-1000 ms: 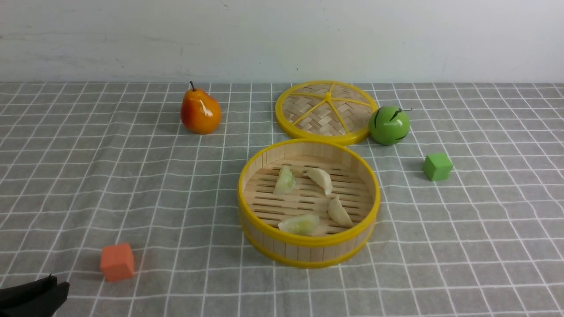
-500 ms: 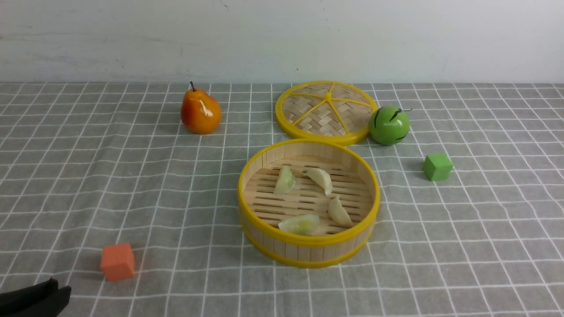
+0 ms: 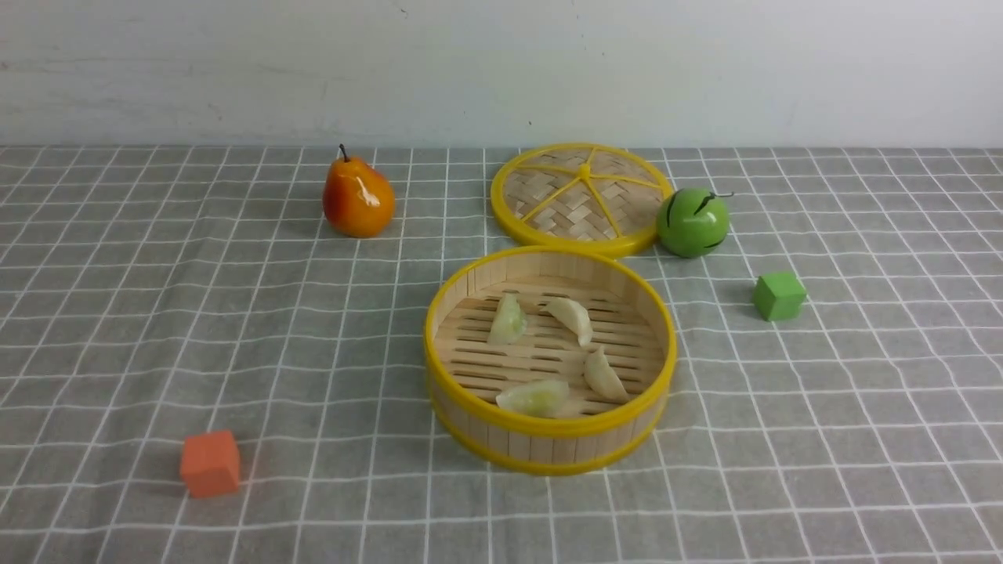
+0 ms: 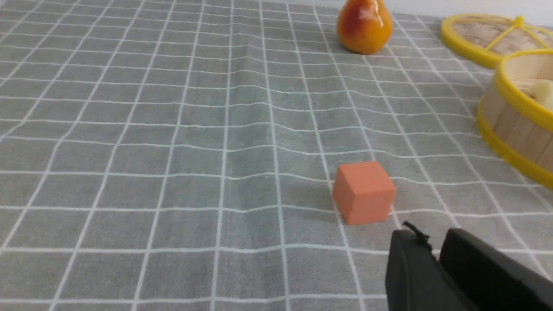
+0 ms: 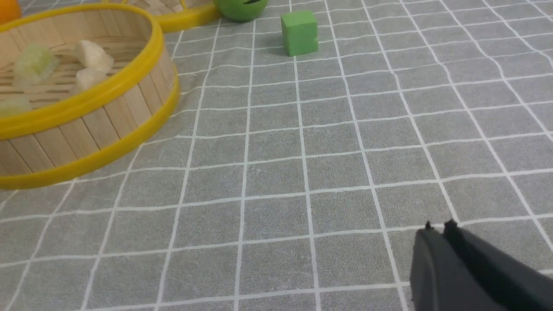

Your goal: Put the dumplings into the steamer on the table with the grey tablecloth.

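Already done, by the look: all four dumplings [image 3: 549, 352] lay inside the steamer [image 3: 548, 356] at frame centre. Left gripper [image 4: 436, 255] part open and right gripper [image 5: 438, 233] nearly shut, both holding nothing. Best parked clear, well apart from the rim.

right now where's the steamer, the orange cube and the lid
steamer [image 3: 541, 429]: front view, near yellow rim.
orange cube [image 3: 209, 463]: front view, front face.
lid [image 3: 581, 196]: front view, woven middle.

Clothed table [image 3: 235, 329]: steamer [image 3: 548, 450], lid [image 3: 581, 200], fruit, cubes.
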Motion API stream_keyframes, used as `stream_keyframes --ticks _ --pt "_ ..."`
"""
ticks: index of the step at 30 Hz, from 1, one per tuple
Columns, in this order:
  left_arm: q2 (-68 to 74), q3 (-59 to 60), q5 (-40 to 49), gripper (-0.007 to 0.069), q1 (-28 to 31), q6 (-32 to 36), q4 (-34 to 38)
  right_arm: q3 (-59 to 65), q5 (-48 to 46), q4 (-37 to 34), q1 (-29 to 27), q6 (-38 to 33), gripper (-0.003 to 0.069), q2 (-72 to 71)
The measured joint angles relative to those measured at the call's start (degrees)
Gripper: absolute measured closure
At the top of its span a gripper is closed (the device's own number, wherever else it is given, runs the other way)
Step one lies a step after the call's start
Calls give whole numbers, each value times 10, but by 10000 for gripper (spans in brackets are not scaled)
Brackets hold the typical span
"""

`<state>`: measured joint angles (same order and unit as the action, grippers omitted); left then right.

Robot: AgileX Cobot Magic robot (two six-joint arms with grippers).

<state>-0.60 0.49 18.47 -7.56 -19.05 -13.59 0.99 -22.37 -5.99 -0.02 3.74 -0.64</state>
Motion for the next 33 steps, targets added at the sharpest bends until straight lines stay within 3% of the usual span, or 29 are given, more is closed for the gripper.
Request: stream_keyframes --ticks 4,7,10,15,33 --pt "0 10 5 525 40 93 97 0 0 0 0 0 628 0" --pt "0 12 25 523 41 128 123 0 0 0 0 0 627 0" --pt "0 12 35 528 41 137 136 0 0 0 0 0 627 0" --pt "0 12 36 639 41 139 139 0 0 0 0 0 619 0" --pt "0 13 36 638 41 141 140 0 0 1 0 0 594 0"
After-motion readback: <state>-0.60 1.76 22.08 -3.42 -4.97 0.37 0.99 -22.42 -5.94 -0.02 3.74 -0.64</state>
